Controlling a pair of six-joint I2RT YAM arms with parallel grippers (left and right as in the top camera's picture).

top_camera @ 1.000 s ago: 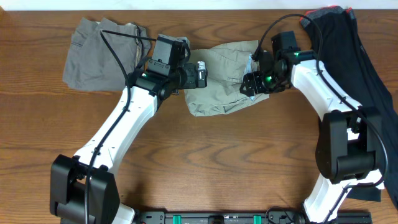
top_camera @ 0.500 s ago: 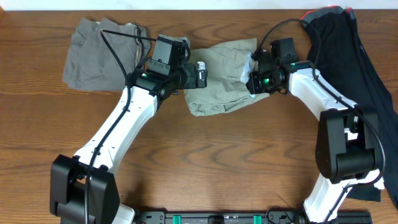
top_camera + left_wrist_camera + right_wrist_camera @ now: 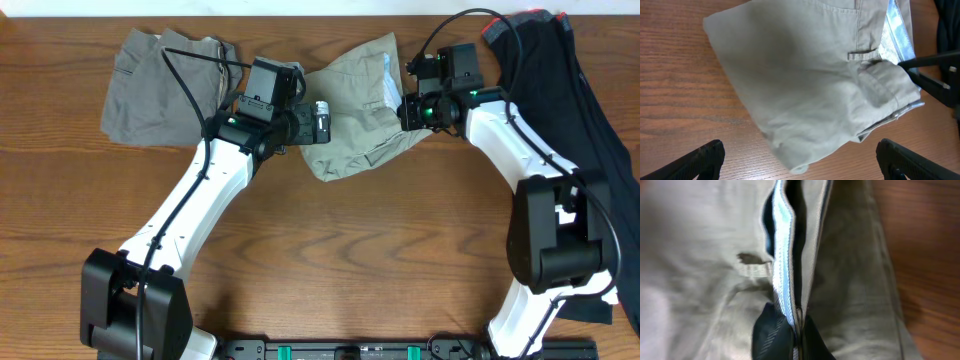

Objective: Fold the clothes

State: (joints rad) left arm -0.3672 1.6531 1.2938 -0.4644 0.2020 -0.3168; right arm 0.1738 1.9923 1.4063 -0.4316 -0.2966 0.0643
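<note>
Light khaki shorts (image 3: 352, 118) lie crumpled at the table's middle back, seen close in the left wrist view (image 3: 800, 80). My right gripper (image 3: 407, 104) is shut on their waistband edge, the pale blue-white lining (image 3: 783, 245) pinched between the black fingers (image 3: 771, 335); the gripper (image 3: 797, 327) holds that edge raised. At the shorts' left edge my left gripper (image 3: 323, 120) stands wide open, its fingers (image 3: 705, 157) hanging well above the left corner of the cloth (image 3: 800, 155) without touching it. Darker grey shorts (image 3: 160, 85) lie at the back left. A black garment (image 3: 560, 90) lies at the back right.
Bare wooden table (image 3: 350, 250) spreads in front of the garments. A black cable (image 3: 190, 75) crosses the grey shorts. The right arm's black fingers (image 3: 935, 82) show at the right edge of the left wrist view. A white strip (image 3: 300, 8) runs along the table's far edge.
My right gripper has closed on the khaki shorts' waistband and drawn it toward the far edge, dragging the cloth along. The left arm has stayed still and open.
</note>
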